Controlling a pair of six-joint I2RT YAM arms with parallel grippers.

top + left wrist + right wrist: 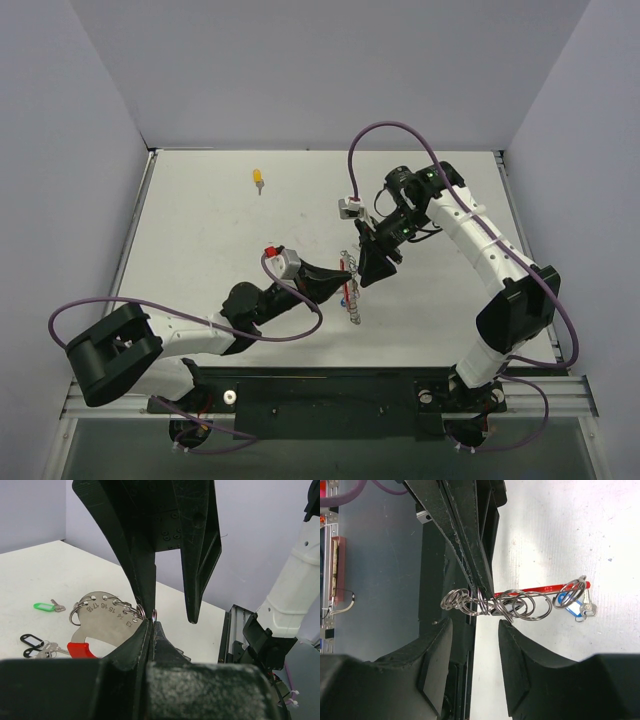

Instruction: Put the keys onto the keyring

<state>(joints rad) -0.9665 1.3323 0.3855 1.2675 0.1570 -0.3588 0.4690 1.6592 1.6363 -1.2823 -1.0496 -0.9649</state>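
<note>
The keyring [102, 617] is a flat silver numbered plate with a red section [81, 650] and a row of small rings [495, 602]. My left gripper [150, 621] is shut on one of those rings and holds the keyring [352, 297] well above the table. My right gripper [475, 625] is open, with its fingertips just short of the rings and nothing between them. A blue-tagged key [570, 603] lies on the table below the keyring. Loose on the table are a green-tagged key [45, 607], black-tagged keys [32, 641] and a yellow-tagged key [259, 179].
Both grippers meet near the middle of the white table [200, 240], my left gripper [347, 272] touching-close to my right gripper [366, 275]. Grey walls close the table's far and side edges. A black rail [330, 390] runs along the near edge by the arm bases.
</note>
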